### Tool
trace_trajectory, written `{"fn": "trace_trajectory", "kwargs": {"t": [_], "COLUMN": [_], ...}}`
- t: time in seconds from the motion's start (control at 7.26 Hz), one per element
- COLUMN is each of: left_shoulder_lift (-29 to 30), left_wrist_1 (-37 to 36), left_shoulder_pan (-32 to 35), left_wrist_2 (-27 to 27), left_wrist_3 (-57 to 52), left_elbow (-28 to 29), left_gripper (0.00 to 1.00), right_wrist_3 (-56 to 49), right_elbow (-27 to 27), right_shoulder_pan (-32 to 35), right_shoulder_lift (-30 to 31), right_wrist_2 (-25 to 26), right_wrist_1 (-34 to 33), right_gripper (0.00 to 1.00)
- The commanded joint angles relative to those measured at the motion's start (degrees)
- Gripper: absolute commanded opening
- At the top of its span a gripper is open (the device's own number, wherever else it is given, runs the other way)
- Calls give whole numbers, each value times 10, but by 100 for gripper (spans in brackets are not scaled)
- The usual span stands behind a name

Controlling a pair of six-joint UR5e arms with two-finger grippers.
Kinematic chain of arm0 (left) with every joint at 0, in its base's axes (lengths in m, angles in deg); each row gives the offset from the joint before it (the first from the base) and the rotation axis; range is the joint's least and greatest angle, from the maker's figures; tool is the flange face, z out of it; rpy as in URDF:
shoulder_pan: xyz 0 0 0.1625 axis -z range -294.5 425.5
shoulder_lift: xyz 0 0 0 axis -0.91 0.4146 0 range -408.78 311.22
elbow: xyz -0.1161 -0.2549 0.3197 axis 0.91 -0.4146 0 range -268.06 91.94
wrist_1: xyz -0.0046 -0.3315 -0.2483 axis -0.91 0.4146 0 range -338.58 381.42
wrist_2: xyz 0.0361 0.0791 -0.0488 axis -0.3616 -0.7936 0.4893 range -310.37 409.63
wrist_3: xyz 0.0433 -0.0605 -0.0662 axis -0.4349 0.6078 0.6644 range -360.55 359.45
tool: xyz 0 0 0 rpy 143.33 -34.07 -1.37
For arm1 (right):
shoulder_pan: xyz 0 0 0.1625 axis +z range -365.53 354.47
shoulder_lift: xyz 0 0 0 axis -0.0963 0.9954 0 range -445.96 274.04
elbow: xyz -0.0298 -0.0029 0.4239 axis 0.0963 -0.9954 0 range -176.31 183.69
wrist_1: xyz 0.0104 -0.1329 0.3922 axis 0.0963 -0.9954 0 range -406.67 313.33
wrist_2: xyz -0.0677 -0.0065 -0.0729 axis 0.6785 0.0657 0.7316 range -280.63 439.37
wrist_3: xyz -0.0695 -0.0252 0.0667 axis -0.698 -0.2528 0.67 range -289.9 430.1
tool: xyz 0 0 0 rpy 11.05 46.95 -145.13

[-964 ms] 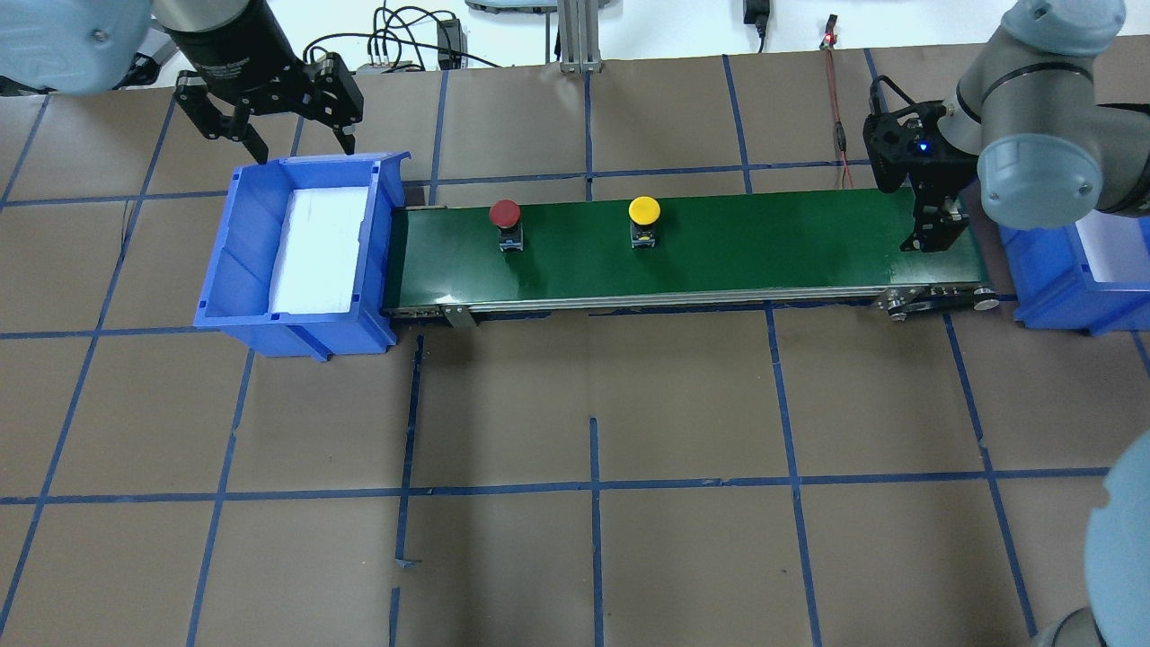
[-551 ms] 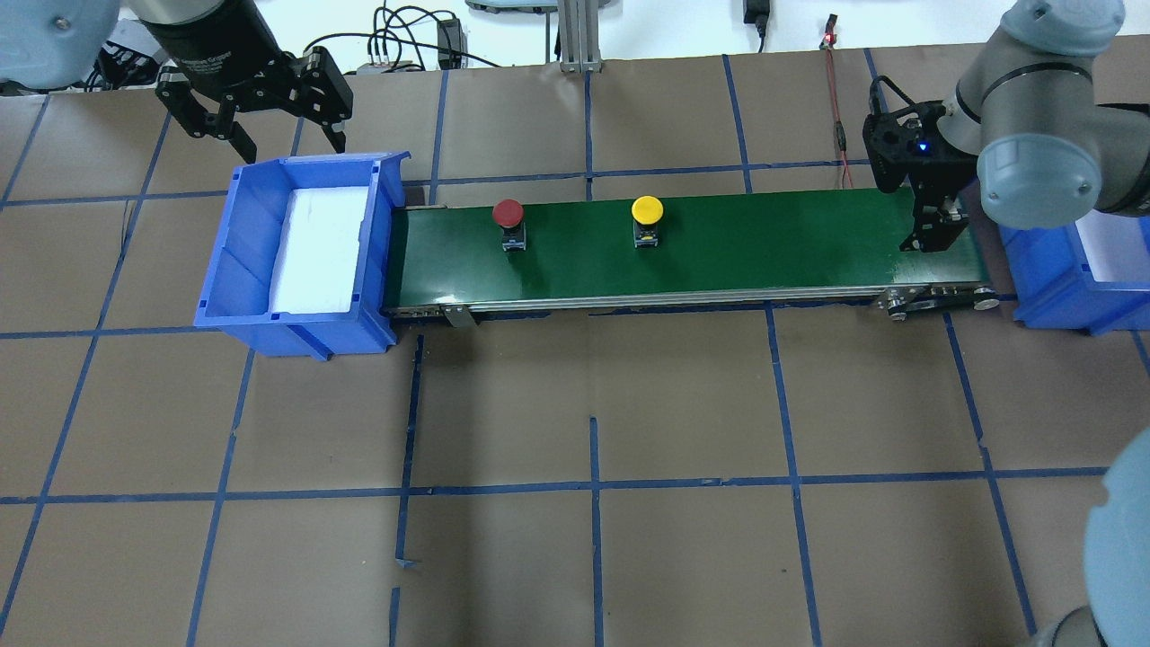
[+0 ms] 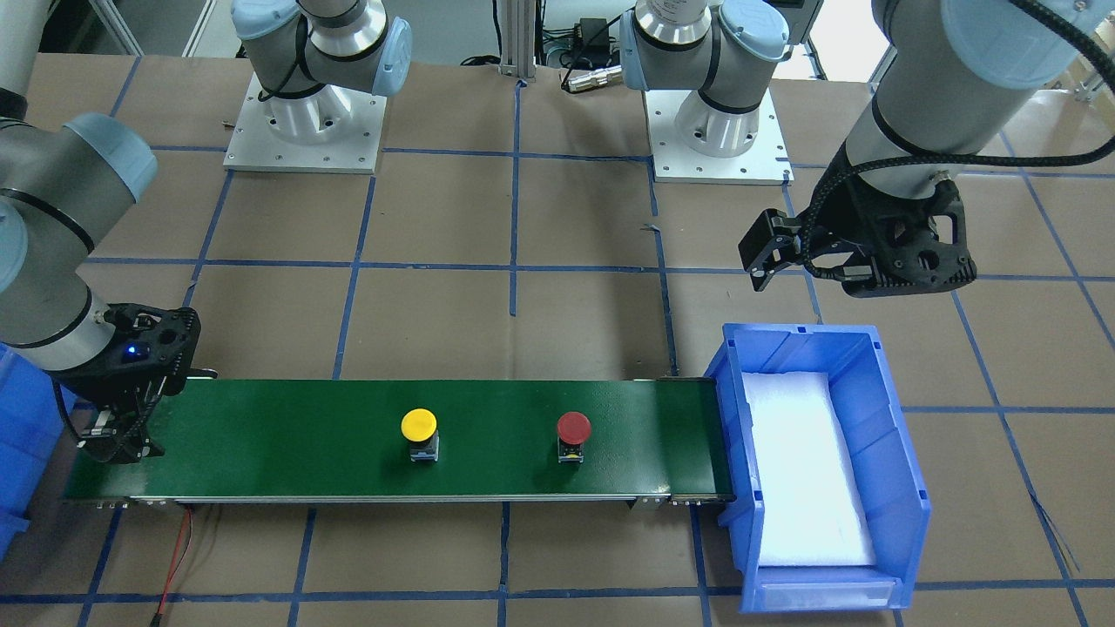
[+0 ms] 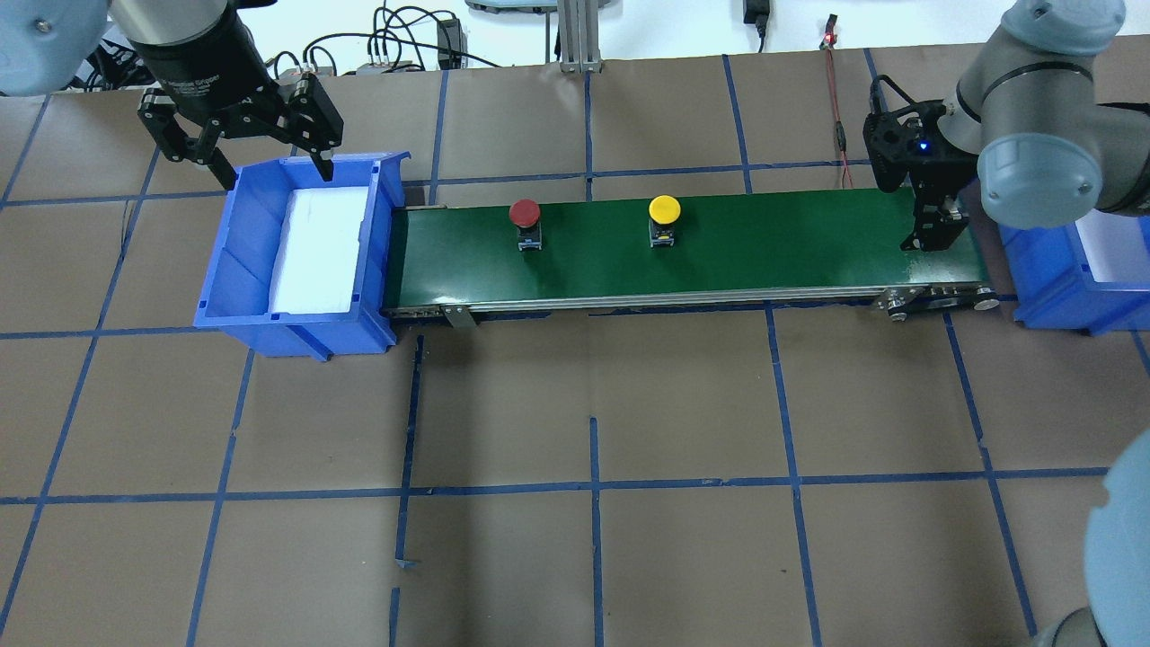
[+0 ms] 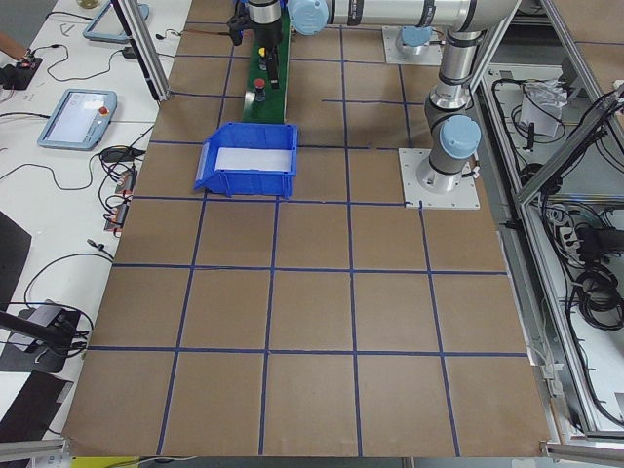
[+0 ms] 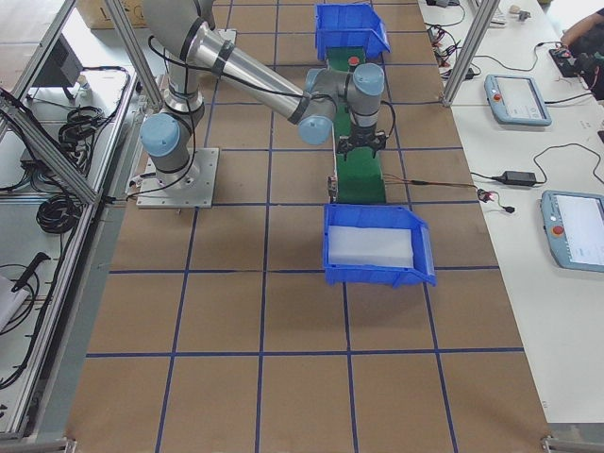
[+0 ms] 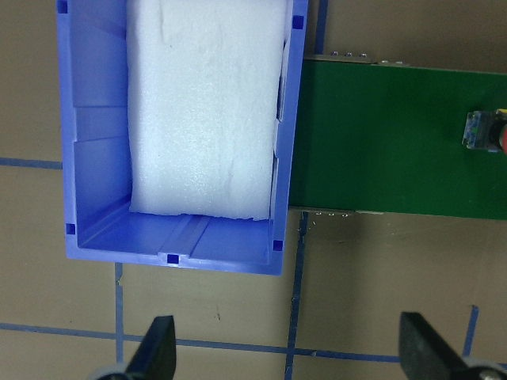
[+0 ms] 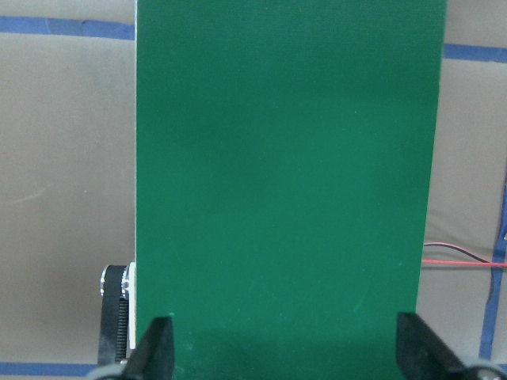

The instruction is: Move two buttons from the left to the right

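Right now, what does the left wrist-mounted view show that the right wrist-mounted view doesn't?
Only left wrist: the blue bin with its white foam pad, and the red button cut off at the frame's right edge. Only right wrist: the end pulley and a red wire. Both: the green conveyor belt, the taped brown table, and an open, empty hand at the bottom edge, left hand and right hand.

Consists of two silver-grey tubular arms, left arm and right arm, jointed with pale blue round caps. Stands on white square base plates dotted with screw holes. Carries a black braided cable, a black left gripper under a collar with white lettering, and a black right gripper beside a lit blue lamp.
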Motion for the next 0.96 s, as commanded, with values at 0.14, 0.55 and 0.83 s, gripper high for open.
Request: {"fn": "trace_trajectory", "kwargs": {"t": [0.14,0.55,0.83], "left_shoulder_lift": [-12,-11,-24], "left_wrist_1": [1,19,40], "left_shoulder_pan": [2,2,2], "left_wrist_2": [30,28,26], "left_wrist_3": [-11,-6,-7], "left_elbow": [-6,7,2], "left_gripper": [100,100,100], "right_wrist_3": [2,5,5], "right_elbow": [0,0,0], "right_shoulder_pan": [0,0,-1], "right_shoulder_lift": [0,0,0], "right_wrist_2": [2,1,0], "right_wrist_1": [1,2,2], "right_gripper": [100,100,100]}}
